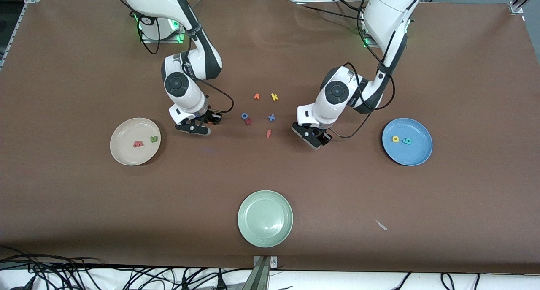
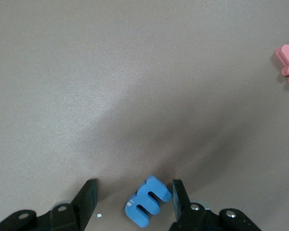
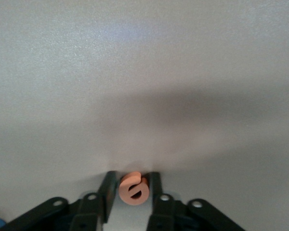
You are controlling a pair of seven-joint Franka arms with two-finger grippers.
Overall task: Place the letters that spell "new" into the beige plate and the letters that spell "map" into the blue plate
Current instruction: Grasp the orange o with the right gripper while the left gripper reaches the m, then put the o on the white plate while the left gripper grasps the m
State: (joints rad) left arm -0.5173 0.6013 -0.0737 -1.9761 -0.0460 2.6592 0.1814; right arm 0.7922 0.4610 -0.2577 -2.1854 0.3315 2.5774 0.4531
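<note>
— Two letters, m (image 1: pixel 138 144) and u (image 1: pixel 153 139), sit in the beige plate (image 1: pixel 122 155). Near that plate, the right gripper (image 3: pixel 133 179) is closing on the orange e (image 3: pixel 134 188).
— Lift and carry next! Well apart from that plate, the left gripper (image 2: pixel 134 186) stands released astride the blue m (image 2: pixel 147 202); it needs squeezing.
</note>
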